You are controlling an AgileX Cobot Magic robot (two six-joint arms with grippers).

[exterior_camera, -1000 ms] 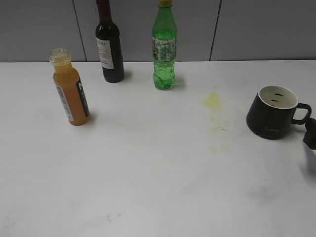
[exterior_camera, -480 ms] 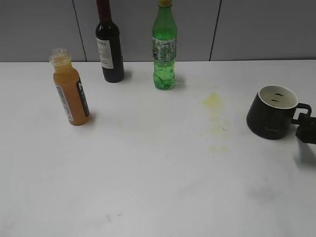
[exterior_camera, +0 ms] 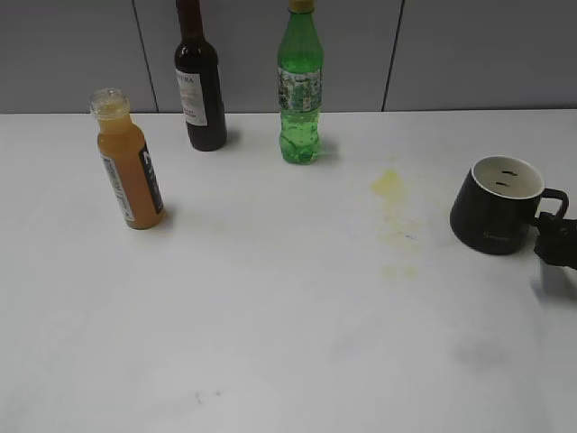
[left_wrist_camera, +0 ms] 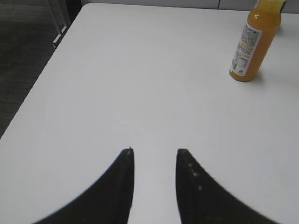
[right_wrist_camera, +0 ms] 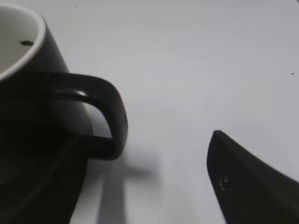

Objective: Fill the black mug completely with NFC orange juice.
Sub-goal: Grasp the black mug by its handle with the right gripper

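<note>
Progress since one second ago is small but clear: the right gripper (exterior_camera: 559, 244), which was only at the right edge of the exterior view, now stands just beside the handle of the black mug (exterior_camera: 496, 206), at the right side of the frame. In the right wrist view you see its fingers (right_wrist_camera: 247, 186) spread wide, with the handle (right_wrist_camera: 100, 116) between them and nothing held. This suggests the grasp of the mug is being prepared. The mug looks empty, white inside. The NFC orange juice (exterior_camera: 128, 162) stands upright at the upper left, uncapped and not moved, well apart from the mug. The left gripper (left_wrist_camera: 154, 156) is moderately open above bare table (left_wrist_camera: 140, 84), with the bottle at the upper right of its view.
</note>
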